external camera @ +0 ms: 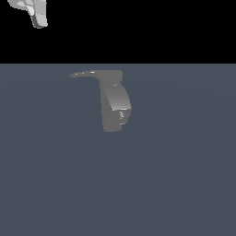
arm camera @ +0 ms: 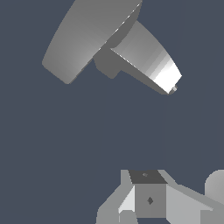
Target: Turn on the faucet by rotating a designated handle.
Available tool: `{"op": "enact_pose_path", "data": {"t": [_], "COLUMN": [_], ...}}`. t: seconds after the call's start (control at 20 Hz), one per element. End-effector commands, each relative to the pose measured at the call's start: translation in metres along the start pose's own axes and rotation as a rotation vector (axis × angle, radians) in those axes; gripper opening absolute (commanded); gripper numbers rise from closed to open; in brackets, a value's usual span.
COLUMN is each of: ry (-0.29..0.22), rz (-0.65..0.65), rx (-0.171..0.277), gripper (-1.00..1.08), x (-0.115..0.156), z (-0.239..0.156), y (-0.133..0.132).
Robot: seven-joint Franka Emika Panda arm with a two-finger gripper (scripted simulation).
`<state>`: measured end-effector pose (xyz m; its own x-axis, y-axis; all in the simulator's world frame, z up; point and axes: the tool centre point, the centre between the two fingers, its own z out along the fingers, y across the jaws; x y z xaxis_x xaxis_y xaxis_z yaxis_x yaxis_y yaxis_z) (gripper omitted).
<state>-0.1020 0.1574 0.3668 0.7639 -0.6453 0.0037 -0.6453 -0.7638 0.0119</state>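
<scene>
On blue-grey floor: matte grey blocky faucet [external camera: 113, 103] w/ thin flat tapering handle [external camera: 85, 73], my white gripper [external camera: 34, 11] well apart, open/closed unclear; risk: hitting spout instead.

The faucet [external camera: 112, 108], a matte grey blocky fixture, is seen standing upright just above the middle of the exterior view, with its short thick spout [external camera: 120, 103] curved downward toward that view's right. The handle [external camera: 85, 73], a thin flat tapering lever, is extended level from the top toward the left.
</scene>
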Motion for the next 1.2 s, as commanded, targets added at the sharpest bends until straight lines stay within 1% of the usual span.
{"op": "enact_pose_path", "data": {"t": [0.0, 0.65, 1.15], "ry": [-0.001, -0.005, -0.004], "rz": [0.048, 0.29, 0.508], "rx": [0.002, 0.007, 0.007], "gripper": [-1.0, -1.0, -1.0], "x": [0.006, 0.049, 0.101], "z": [0.007, 0.045, 0.079], "y": [-0.013, -0.074, -0.118]}}
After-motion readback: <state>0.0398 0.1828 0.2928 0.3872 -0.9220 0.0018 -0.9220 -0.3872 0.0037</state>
